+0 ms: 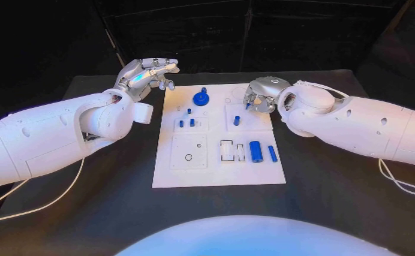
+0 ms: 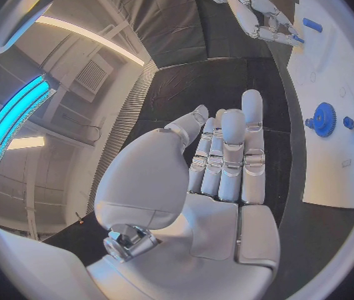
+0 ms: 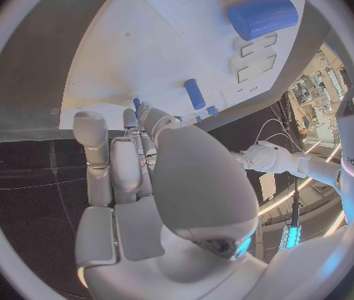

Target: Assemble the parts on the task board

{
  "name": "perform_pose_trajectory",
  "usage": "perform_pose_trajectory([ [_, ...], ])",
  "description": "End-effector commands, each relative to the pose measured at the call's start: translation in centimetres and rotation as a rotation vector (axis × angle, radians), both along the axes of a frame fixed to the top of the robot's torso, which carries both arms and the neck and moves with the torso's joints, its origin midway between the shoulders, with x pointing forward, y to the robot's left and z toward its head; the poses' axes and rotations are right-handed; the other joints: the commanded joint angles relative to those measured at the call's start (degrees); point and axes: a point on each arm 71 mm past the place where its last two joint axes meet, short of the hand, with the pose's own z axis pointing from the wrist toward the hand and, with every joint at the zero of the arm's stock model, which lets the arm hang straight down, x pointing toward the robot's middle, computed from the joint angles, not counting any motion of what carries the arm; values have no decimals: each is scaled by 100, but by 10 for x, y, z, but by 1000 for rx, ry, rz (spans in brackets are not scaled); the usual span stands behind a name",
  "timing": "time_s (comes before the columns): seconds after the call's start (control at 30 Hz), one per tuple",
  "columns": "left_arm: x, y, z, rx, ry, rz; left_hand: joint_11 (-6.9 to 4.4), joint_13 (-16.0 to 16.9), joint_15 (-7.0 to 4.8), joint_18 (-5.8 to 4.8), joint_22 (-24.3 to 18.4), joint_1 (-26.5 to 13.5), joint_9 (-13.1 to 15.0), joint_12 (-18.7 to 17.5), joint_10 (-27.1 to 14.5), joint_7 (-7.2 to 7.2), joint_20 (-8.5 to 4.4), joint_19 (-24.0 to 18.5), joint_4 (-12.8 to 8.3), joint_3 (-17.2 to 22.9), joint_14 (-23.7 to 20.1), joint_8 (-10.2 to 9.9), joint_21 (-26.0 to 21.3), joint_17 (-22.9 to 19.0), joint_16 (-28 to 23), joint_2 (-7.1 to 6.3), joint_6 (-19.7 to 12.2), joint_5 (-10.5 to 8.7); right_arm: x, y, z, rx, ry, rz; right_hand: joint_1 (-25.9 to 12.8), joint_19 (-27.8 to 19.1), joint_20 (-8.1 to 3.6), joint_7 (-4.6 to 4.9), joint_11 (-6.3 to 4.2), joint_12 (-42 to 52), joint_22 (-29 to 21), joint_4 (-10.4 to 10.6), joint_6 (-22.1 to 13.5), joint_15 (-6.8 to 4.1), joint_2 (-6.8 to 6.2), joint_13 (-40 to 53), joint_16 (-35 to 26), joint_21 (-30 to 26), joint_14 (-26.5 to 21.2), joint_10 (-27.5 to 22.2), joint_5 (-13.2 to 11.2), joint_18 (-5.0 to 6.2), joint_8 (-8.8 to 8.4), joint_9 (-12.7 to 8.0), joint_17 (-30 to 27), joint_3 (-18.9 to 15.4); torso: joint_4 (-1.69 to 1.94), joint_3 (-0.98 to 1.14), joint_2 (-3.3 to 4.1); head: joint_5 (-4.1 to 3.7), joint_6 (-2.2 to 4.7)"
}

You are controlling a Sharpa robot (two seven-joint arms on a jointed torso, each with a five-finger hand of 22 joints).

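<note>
The white task board (image 1: 216,169) lies mid-table. On it are a blue gear (image 1: 201,97), three short blue pegs (image 1: 188,121), a single peg (image 1: 236,120), a thick blue cylinder (image 1: 256,150) and a slim blue bar (image 1: 272,153). My right hand (image 1: 259,95) hovers over the board's far right corner and pinches a small blue part (image 3: 137,104) at its fingertips. My left hand (image 1: 147,75) is raised off the board's far left corner. Its fingers (image 2: 231,157) are straight, side by side, and hold nothing. The gear (image 2: 323,120) lies to their right.
Empty white slots (image 1: 226,151) and a ring-shaped hole (image 1: 189,157) mark the board's near half. Loose white cables trail on the black table at the near left (image 1: 52,202) and near right (image 1: 393,178). Bare table flanks the board on both sides.
</note>
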Motion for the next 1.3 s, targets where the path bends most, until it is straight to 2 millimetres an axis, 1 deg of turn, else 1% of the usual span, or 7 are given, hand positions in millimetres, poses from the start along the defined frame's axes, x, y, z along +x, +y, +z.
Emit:
perform_pose_trajectory([
  [0.03,0,0,1,-11,-2,-12,-7,8,4,77,-9,71,7,11,-39,2,-14,26,-23,10,-50,24,-38,-4,-34,-1,-11,22,-1,0,5,13,-32,-4,-85,-39,7,11,-7,0,15,-14,41,-26,-9,6,38,26,145,48,-24,-62,-32,-9,6,67,6,-4,5,-4,3],
  [0.3,1,1,1,-8,-3,-6,-8,8,4,77,-9,70,7,14,-39,2,-14,26,-24,11,-53,27,-39,-7,-36,-2,-8,22,-13,4,15,57,-65,25,-140,-15,0,7,-7,7,104,-74,62,-29,-50,11,65,95,150,64,64,-75,-25,-6,30,195,-10,-2,1,7,7],
  [0.57,2,1,2,-9,-8,-4,-7,8,4,76,-11,69,6,17,-41,4,-15,25,-27,14,-56,29,-41,-10,-38,-7,-10,22,-35,23,38,150,-133,107,-193,17,-3,11,-9,11,206,-124,63,-29,-85,15,95,170,156,73,157,-92,-28,-7,63,304,13,-10,0,23,18],
  [0.7,3,1,2,-10,-14,-3,-7,8,4,76,-11,69,6,17,-41,4,-15,25,-27,14,-56,29,-41,-10,-38,-7,-10,22,-46,39,46,188,-145,158,-204,29,-4,8,-12,14,239,-148,67,-30,-92,18,109,196,160,78,173,-97,-27,-6,79,348,11,-1,1,92,21],
  [0.93,3,-2,2,-13,-18,-6,-7,7,3,76,-12,73,5,21,-45,5,-15,24,-30,22,-59,30,-43,-14,-40,-4,-14,24,-58,67,50,223,-135,233,-219,38,-5,8,-12,17,264,-167,74,-31,-98,20,117,217,162,82,186,-101,-25,-5,86,386,2,-7,5,221,-14],
  [1.17,4,-3,3,-14,-21,-7,-7,7,3,76,-12,73,5,21,-46,5,-16,24,-31,23,-60,31,-44,-14,-41,-4,-14,24,-61,94,45,231,-99,289,-254,54,-5,3,-16,25,305,-179,99,-33,-96,24,132,248,166,96,187,-108,-14,0,101,422,15,-11,9,418,-63],
  [1.3,4,-4,3,-15,-22,-9,-7,6,3,76,-14,80,3,26,-50,6,-17,24,-37,35,-64,33,-46,-20,-44,0,-18,25,-63,103,38,239,-75,305,-269,62,-9,-8,-26,33,329,-212,130,-39,-93,29,146,270,169,115,198,-110,-3,6,111,464,27,-11,12,457,-87],
])
